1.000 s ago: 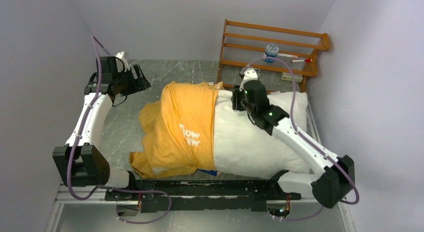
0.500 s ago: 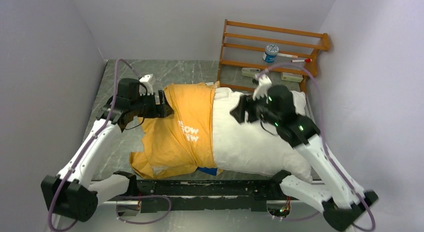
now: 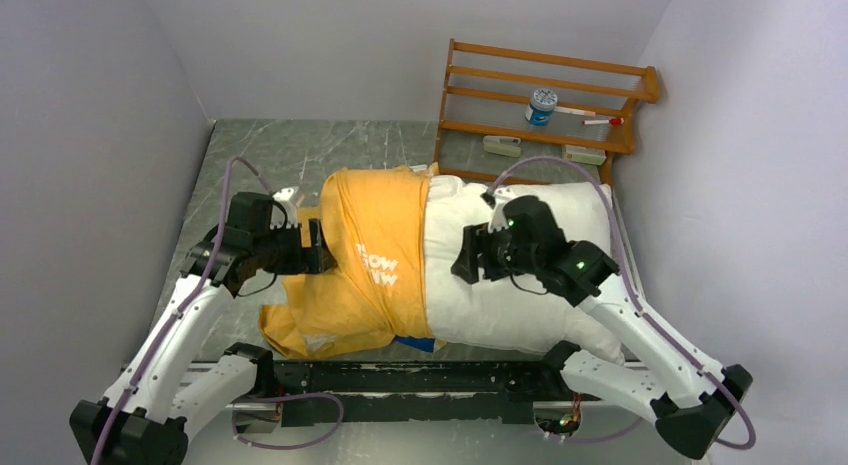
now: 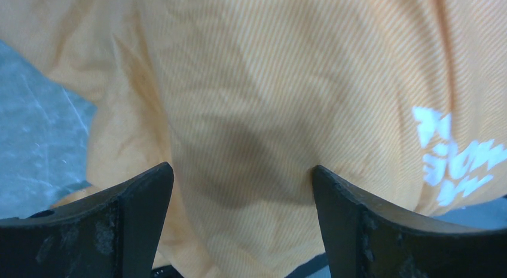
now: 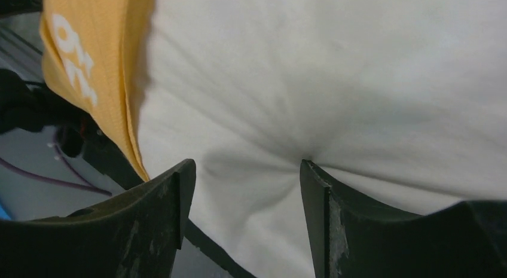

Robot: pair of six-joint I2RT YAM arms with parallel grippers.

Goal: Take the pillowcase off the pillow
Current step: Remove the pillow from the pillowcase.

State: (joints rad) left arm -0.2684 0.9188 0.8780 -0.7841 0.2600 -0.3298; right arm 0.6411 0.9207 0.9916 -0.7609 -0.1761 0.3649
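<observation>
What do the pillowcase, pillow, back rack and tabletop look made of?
Pillowcase: thin woven fabric, matte orange; fine rib lines and soft creases show. Pillow: white cloth over soft filling, probably; it dimples and puckers. Rack: wood, likely varnished, warm brown slats. Tabletop: grey marble-look surface with pale veins; stone or laminate, cannot tell.
</observation>
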